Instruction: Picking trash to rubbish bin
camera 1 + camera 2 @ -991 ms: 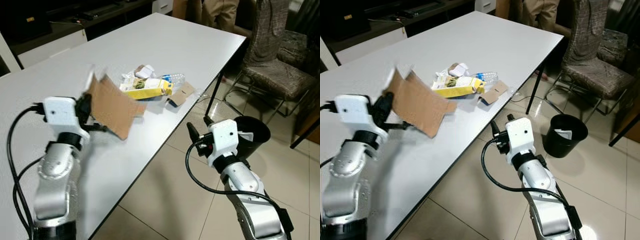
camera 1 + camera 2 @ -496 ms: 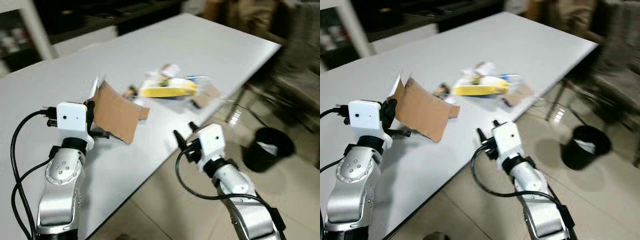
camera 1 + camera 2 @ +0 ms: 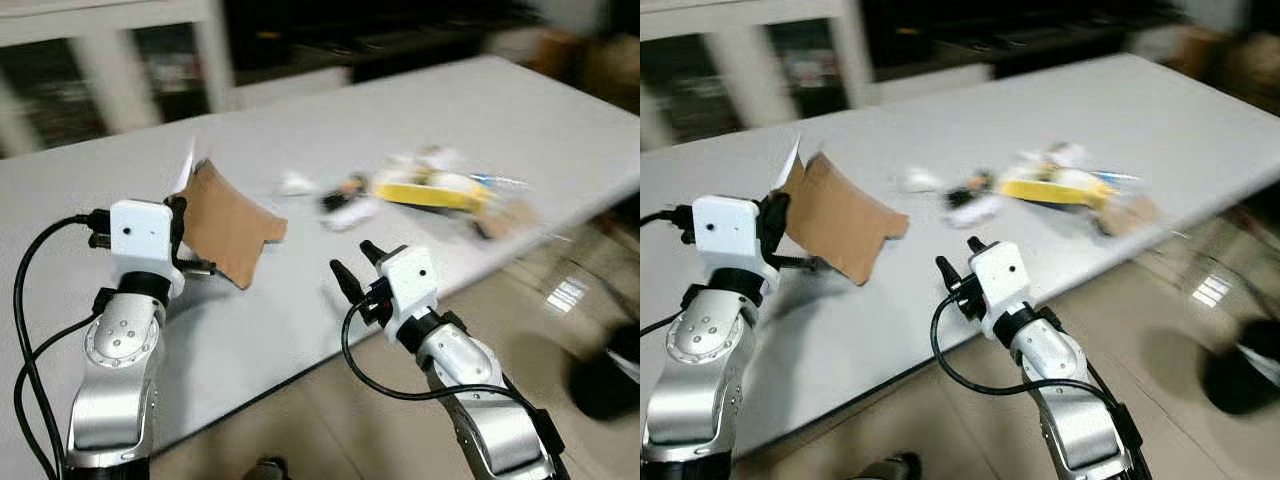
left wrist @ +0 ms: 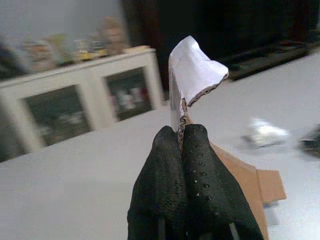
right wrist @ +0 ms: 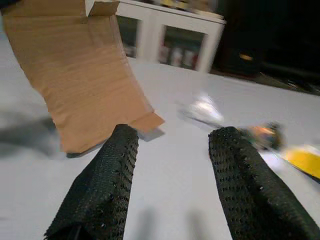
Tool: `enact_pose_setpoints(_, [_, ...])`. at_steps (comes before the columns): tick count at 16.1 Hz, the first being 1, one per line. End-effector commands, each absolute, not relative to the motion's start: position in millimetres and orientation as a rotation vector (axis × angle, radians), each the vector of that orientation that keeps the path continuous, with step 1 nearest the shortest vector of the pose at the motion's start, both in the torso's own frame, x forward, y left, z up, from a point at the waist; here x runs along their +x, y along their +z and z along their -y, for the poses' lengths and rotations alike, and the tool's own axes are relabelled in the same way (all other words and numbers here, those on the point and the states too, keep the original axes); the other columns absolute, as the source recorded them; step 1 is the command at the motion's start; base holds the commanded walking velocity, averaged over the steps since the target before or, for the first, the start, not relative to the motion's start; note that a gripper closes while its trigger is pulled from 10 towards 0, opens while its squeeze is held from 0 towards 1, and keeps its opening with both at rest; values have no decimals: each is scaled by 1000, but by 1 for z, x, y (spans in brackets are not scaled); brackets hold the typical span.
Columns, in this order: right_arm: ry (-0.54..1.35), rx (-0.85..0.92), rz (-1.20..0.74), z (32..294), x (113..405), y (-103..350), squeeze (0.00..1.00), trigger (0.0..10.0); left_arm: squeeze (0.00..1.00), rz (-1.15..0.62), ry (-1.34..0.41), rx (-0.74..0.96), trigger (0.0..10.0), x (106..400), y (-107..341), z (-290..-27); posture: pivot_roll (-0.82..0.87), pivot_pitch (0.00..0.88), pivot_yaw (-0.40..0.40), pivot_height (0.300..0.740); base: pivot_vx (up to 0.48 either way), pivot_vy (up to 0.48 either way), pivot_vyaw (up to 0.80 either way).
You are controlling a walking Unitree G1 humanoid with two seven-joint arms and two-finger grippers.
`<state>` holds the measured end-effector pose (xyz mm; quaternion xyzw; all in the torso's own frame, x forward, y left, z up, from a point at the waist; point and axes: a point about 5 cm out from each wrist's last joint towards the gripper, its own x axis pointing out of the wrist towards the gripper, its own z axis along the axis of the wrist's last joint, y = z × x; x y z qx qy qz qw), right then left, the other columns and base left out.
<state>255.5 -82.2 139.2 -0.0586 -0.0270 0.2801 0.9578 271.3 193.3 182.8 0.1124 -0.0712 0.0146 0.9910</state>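
Cardboard piece (image 3: 228,222): flat brown corrugated sheet, roughly rectangular, with a small flap jutting from its far edge and a torn white-faced corner (image 4: 192,70) standing up above the fingers. It is pinched at that near corner by the left gripper (image 4: 181,145), whose two black, dimple-textured fingers are pressed tight together on the sheet's edge; the sheet hangs out beyond the fingertips, lifted clear of the table (image 3: 300,130), casting a shadow below.

Right gripper (image 3: 352,268): fingers spread well apart, nothing between them. It is raised at the table's near edge, pointing across the tabletop. The cardboard hangs ahead of it and toward the left gripper, apart from the fingers (image 5: 107,180).

Table: smooth pale grey-white top, matt, long straight edge.

Loose trash, farther along the table beyond the right gripper: a yellow carton (image 3: 430,189) lying on its side; crumpled white paper (image 3: 297,183) nearer the cardboard; a small dark item (image 3: 335,200) between them, too blurred to identify; a brown scrap (image 3: 505,215) past the carton, near the table edge, possibly cardboard.

Surroundings: white cabinet with glass doors (image 4: 90,100) behind the table; tiled floor (image 3: 560,300) beneath; a dark round shape (image 3: 610,375) on the floor past the right arm, heavily blurred.
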Motion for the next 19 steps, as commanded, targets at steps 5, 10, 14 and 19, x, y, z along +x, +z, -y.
enact_pose_setpoints(5, [474, -92, 64, 95, 263, 140, 0, 10000, 0, 168, -5, 253, 10000, 276, 195, -190, 3, 0, 5, 740, 253, 0, 0])
enact_pose_setpoints(10, [413, -90, 65, 107, 263, 139, 0, 10000, 0, 156, -33, 256, 10000, 276, 196, -187, -2, 0, 26, 740, 271, 0, 0])
enact_pose_setpoints(14, [487, -88, 61, 104, 262, 141, 0, 10000, 0, 143, 2, 229, 10000, 273, 194, -192, 4, 0, 4, 740, 284, 0, 0])
enact_pose_setpoints(19, [565, -104, 66, 99, 262, 144, 0, 10000, 0, 136, 33, 224, 10000, 266, 191, -193, 21, 0, -39, 740, 319, 0, 800])
